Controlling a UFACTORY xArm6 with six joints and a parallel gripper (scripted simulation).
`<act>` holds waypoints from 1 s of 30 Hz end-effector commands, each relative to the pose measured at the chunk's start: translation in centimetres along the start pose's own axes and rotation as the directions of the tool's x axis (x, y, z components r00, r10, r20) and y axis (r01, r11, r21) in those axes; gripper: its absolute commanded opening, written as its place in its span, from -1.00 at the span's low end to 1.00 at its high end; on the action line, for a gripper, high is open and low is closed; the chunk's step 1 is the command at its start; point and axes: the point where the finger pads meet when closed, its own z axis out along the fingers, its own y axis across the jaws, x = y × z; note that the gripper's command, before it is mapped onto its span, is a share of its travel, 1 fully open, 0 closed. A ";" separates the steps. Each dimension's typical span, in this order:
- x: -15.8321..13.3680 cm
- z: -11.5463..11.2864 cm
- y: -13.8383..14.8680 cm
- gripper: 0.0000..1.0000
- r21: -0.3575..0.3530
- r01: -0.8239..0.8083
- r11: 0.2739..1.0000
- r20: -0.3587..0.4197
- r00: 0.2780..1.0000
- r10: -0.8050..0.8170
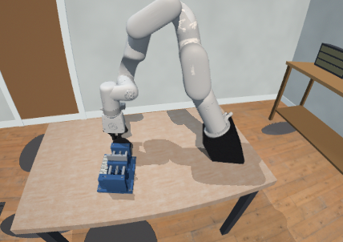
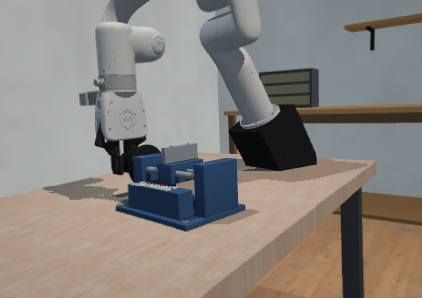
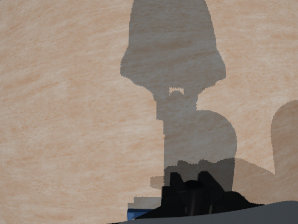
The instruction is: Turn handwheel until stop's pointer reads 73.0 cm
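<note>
A blue fixture point(image 1: 117, 172) stands on the table, left of middle. It carries a grey stop point(image 2: 178, 153) on rods and a scale strip point(image 2: 159, 186) along its near side. The pointer's reading is too small to tell. A dark handwheel point(image 2: 144, 151) sits at the fixture's far end. My gripper point(image 2: 123, 164) points straight down at that end and is shut on the handwheel. It also shows in the top view point(image 1: 116, 137). In the wrist view only dark finger parts point(image 3: 193, 192), a bit of the blue fixture and the table with the arm's shadow show.
The arm's black base point(image 1: 223, 144) stands on the table's right part. A wooden shelf point(image 1: 316, 100) with a dark box point(image 1: 331, 59) stands off to the right, clear of the table.
</note>
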 end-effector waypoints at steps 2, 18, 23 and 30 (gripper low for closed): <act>0.0 0.0 0.0 -0.88 0.000 0.000 1.000 0.000 1.000 0.000; 0.0 0.0 0.0 0.13 0.000 0.000 1.000 0.000 1.000 0.000; 0.0 0.0 0.0 0.13 0.000 0.000 1.000 0.000 1.000 0.000; 0.0 0.0 0.0 0.13 0.000 0.000 1.000 0.000 1.000 0.000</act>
